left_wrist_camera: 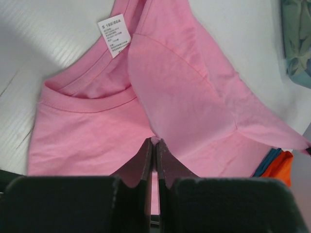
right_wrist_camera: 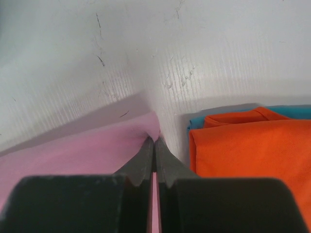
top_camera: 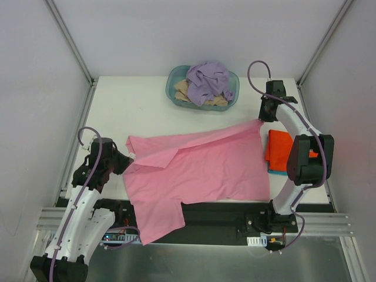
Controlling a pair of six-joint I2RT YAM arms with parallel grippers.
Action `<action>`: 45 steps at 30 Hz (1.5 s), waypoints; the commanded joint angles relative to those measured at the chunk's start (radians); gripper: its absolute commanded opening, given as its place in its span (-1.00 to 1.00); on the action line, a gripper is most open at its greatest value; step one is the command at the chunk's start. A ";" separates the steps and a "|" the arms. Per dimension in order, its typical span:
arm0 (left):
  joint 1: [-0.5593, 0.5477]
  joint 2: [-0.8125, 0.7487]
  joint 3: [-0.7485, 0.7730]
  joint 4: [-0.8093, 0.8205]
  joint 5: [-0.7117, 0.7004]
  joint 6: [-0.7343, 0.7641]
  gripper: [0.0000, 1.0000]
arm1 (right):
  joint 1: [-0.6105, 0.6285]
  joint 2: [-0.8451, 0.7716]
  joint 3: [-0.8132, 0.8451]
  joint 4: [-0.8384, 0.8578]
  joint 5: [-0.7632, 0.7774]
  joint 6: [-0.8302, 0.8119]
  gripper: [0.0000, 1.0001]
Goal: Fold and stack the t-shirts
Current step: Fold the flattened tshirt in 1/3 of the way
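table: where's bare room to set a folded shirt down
Bare: the far-left corner of the table, between the basket and the left edge, beyond the pink t-shirt. Crowded: the middle under that shirt, and the right edge with the orange-red t-shirt.

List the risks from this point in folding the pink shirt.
1. The right gripper pinches only the very corner of the pink t-shirt; it may slip out under tension.
2. Its near part hangs over the table edge and could drag or bunch.
3. The folded orange-red t-shirt lies close beside that corner; a sweep could knock it.
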 commanded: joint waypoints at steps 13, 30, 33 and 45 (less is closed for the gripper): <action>-0.007 0.038 -0.071 -0.047 0.045 -0.020 -1.00 | -0.007 -0.136 -0.160 -0.098 0.094 0.009 -0.88; -0.007 0.124 -0.045 0.027 0.057 -0.004 -1.00 | 0.195 -0.314 -0.192 -0.085 -0.268 -0.054 0.06; -0.007 0.183 -0.031 0.100 0.065 0.009 -1.00 | 0.322 -0.331 -0.232 -0.022 -0.407 -0.074 0.06; 0.019 0.665 0.252 0.279 0.014 0.114 -1.00 | 0.794 -0.118 -0.163 0.158 -0.561 -0.048 0.06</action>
